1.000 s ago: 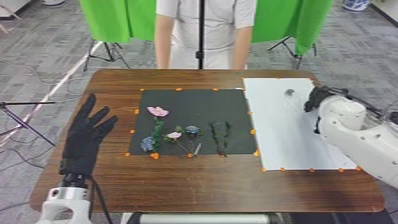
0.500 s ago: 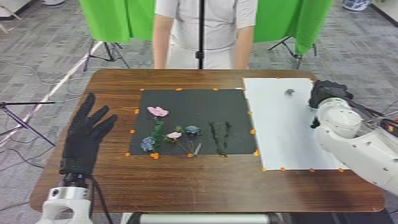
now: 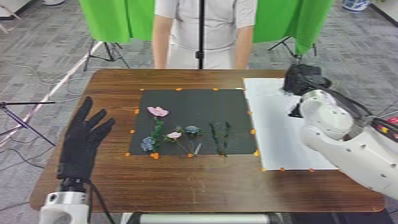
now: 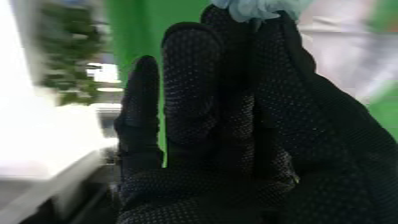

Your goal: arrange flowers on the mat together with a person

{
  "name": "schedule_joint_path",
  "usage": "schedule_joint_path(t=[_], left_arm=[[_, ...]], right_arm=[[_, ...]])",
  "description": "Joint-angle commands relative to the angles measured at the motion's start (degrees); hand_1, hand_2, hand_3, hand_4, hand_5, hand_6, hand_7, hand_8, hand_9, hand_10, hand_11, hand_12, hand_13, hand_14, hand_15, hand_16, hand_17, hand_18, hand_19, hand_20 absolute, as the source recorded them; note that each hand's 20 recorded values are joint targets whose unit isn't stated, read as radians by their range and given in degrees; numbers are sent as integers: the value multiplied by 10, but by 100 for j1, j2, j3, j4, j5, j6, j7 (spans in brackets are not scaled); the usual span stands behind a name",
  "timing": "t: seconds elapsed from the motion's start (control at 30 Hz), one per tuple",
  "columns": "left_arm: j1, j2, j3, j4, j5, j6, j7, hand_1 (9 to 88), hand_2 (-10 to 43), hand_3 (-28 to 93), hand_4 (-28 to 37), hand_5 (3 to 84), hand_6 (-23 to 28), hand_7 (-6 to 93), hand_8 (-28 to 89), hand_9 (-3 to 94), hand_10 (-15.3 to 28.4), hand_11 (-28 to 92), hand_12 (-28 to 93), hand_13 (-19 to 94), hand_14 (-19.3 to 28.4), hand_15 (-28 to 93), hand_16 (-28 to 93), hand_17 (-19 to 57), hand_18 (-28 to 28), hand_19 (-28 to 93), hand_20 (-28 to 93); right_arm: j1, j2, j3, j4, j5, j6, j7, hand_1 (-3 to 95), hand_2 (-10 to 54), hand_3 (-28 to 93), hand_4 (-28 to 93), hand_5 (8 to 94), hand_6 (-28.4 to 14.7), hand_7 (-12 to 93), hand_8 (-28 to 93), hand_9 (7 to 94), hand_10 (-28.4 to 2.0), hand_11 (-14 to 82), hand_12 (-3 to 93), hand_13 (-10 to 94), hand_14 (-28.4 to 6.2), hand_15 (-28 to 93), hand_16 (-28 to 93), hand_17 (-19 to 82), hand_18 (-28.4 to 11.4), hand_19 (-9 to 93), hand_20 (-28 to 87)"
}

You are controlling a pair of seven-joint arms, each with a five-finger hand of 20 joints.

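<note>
Green drapes [image 3: 111,20] hang beyond the far edge of our brown wooden table [image 3: 222,187]. Over the far end of the white sheet [image 3: 276,130] we have our right hand [image 3: 306,80], its thumb and fingers pinched together around a pale blue flower [image 4: 258,7] at their tips. The black mat [image 3: 191,106] lies left of that hand and nearer us, and to the right of our left hand [image 3: 79,145], which is spread wide with straight fingers. On the mat, closest to our left hand, we see a pink flower [image 3: 158,111] on a leafy stem, with a dusty blue flower [image 3: 147,144] beside its near end. Farther from that hand lie 1 pale pink flower [image 3: 174,135], 1 grey-blue flower [image 3: 193,129] and 2 thin green sprigs [image 3: 226,132].
</note>
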Motion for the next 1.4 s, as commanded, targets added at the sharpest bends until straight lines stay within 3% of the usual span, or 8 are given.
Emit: schedule_joint_path(t=[0.03, 0.27, 0.63, 0.97, 1.23, 1.27, 1.3, 1.4], left_arm=[[116, 13, -33, -32, -50, 100, 12, 220, 43, 755, -283, 230, -40, 131, -104, 276, 122, 96, 141, 239, 190, 239, 0, -97, 268, 476, 11], [128, -5, -61, -30, -34, 71, -42, 221, 42, 758, -283, 230, -39, 130, -103, 277, 123, 96, 141, 239, 190, 239, 0, -97, 268, 477, 10], [90, 41, -25, -11, -56, 86, -61, 223, 43, 759, -282, 229, -39, 129, -103, 275, 123, 93, 140, 240, 190, 240, -1, -97, 268, 477, 9], [97, 10, -52, -24, -65, 111, -70, 224, 43, 760, -280, 224, -40, 131, -103, 274, 122, 92, 142, 239, 191, 243, -2, -98, 268, 477, 9], [125, 19, -50, -32, -54, 120, -73, 229, 45, 760, -278, 225, -36, 130, -103, 273, 123, 93, 142, 239, 190, 242, -2, -97, 268, 479, 8], [109, -21, -65, -29, -35, 93, -126, 229, 45, 760, -278, 225, -36, 131, -103, 273, 123, 93, 142, 239, 190, 243, -2, -97, 268, 479, 8], [116, 19, -39, -35, -65, 136, -49, 229, 45, 760, -278, 225, -36, 131, -103, 273, 123, 94, 142, 239, 189, 243, -2, -97, 269, 479, 8], [152, 17, -59, -45, -49, 125, -56, 229, 44, 761, -277, 225, -36, 131, -103, 272, 124, 95, 142, 239, 191, 243, -2, -97, 269, 480, 7]], right_arm=[[-269, -811, -89, -716, -238, -232, -640, 587, -95, 651, -283, 787, 54, 253, -13, 904, -39, 130, 398, 755, -9, 547, 312, 227, -152, 698, 355], [-376, -1146, -422, -701, -244, -439, -751, 585, -95, 655, -283, 786, 51, 252, -7, 902, -40, 131, 400, 748, -11, 550, 313, 220, -148, 694, 358], [-188, -1203, -963, -466, -543, -210, -720, 573, -95, 660, -283, 769, 60, 263, -13, 885, -41, 149, 411, 725, -18, 582, 310, 204, -145, 686, 363], [-354, -1224, -721, -574, -685, -700, -822, 549, -95, 657, -281, 737, 63, 258, -37, 841, -48, 166, 406, 672, -24, 605, 301, 172, -149, 676, 366], [-424, -1214, -625, -630, -883, -926, -979, 464, -95, 682, -273, 669, 62, 223, -66, 746, -74, 266, 294, 620, -55, 633, 192, 139, -155, 659, 369], [-463, -1211, -584, -647, -828, -903, -994, 457, -95, 690, -274, 662, 63, 219, -67, 740, -76, 273, 287, 615, -56, 634, 189, 137, -156, 659, 370], [-426, -1202, -597, -675, -782, -870, -975, 449, -95, 696, -276, 659, 63, 217, -68, 734, -77, 282, 278, 613, -56, 634, 186, 135, -157, 658, 370], [-462, -1159, -496, -801, -639, -594, -1025, 433, -95, 702, -277, 649, 63, 213, -77, 721, -84, 318, 239, 608, -59, 639, 178, 132, -160, 657, 373]])
